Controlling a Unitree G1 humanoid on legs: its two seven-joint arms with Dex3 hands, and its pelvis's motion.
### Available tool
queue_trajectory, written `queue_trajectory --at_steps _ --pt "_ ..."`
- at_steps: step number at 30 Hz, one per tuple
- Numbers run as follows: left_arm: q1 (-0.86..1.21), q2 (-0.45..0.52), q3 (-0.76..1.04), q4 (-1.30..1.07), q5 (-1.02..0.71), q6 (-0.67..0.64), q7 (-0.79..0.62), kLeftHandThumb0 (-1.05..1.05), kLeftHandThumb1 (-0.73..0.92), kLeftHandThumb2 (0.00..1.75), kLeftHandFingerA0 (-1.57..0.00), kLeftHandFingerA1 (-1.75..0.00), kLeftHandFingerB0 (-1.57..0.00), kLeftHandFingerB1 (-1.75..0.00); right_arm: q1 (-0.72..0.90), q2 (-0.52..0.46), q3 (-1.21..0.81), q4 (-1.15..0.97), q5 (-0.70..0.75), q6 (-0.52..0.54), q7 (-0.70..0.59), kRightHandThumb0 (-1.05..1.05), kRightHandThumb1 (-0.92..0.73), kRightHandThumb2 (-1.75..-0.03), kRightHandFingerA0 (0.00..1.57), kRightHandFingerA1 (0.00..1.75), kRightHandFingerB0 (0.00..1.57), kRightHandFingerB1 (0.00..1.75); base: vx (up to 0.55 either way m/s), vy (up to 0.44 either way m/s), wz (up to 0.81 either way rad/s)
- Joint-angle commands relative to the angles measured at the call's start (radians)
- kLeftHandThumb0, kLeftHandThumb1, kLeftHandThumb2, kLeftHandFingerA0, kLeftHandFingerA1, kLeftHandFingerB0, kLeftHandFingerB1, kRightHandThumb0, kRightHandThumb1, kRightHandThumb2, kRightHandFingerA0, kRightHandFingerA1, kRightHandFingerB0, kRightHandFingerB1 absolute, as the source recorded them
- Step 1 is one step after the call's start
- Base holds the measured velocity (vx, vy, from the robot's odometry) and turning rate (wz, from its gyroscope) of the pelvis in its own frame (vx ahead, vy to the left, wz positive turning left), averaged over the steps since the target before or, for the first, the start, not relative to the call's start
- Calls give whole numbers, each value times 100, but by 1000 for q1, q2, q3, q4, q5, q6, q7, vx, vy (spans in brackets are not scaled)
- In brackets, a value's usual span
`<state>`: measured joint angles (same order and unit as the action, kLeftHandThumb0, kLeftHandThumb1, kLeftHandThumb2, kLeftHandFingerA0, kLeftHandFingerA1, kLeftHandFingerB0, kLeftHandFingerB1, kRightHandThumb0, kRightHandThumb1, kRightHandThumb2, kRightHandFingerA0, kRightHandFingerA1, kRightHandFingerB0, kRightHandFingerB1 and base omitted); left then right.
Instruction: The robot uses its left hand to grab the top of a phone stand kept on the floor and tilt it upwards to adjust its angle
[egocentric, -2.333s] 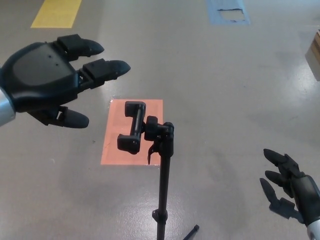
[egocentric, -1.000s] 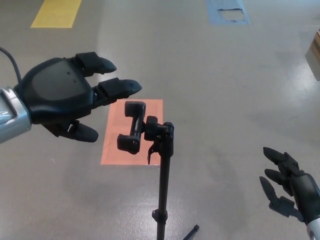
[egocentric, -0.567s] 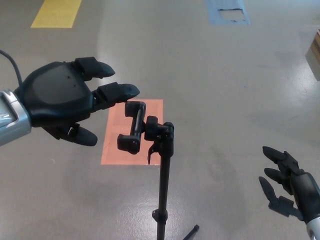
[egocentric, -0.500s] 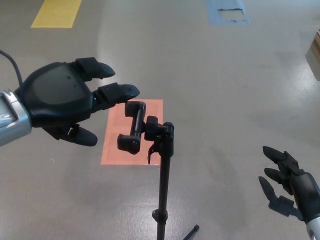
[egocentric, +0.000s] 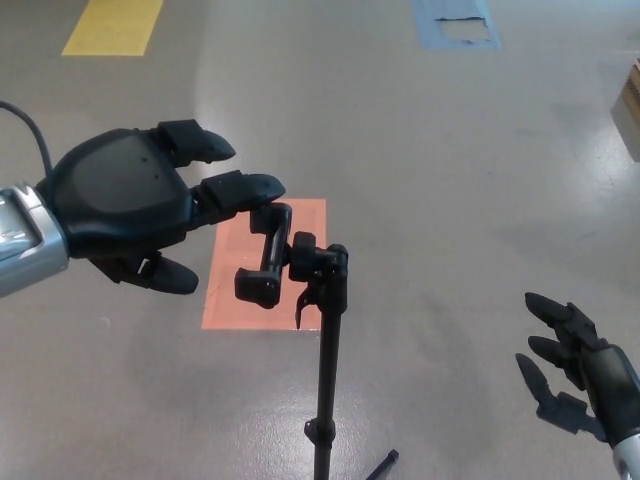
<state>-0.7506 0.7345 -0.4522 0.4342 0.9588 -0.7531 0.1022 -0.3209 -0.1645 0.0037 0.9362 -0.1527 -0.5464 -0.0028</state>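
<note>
Centrally, one black phone stand (egocentric: 328, 330) rises from the grey floor (egocentric: 430, 170), a thin matte pole with a knuckled joint at its top and a clamp-shaped phone holder (egocentric: 265, 253) jutting to the left of that joint. One foot of its base shows at the bottom edge as a short dark bar. Behind the holder lies a single flat orange rectangle (egocentric: 226, 290) on the floor, whose surface is smooth and faintly glossy. Two more patches mark the far floor: a yellow one (egocentric: 112, 25) and a blue one (egocentric: 456, 22), one of each.

Coming in from the left, the left hand (egocentric: 135, 205) has a rounded, hard black shell on a silver wrist; its fingers (egocentric: 243, 187) are spread, the lower one's tip just at the holder's upper end, gripping nothing. Low on the right, well apart from the stand, the right hand (egocentric: 580, 375) hangs with fingers splayed, empty.
</note>
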Motion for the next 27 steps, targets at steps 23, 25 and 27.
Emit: queue_trajectory --at_steps 23,25,27 --pt "14 0 -22 -27 18 -17 5 -84 73 105 -14 -43 -3 -26 -18 -18 -6 6 5 11 6 -72 -70 -90 18 44 12 40 0 0 0" --pt "16 0 -24 -21 31 -16 23 -85 73 106 -15 -43 -3 -27 -19 -20 -4 7 0 10 2 -73 -70 -90 19 44 13 40 0 0 0" --pt "14 0 -25 -16 36 -16 32 -84 90 68 -24 -30 -8 -23 -22 -23 -1 8 -7 12 -3 -73 -70 -90 19 44 13 40 0 0 0"
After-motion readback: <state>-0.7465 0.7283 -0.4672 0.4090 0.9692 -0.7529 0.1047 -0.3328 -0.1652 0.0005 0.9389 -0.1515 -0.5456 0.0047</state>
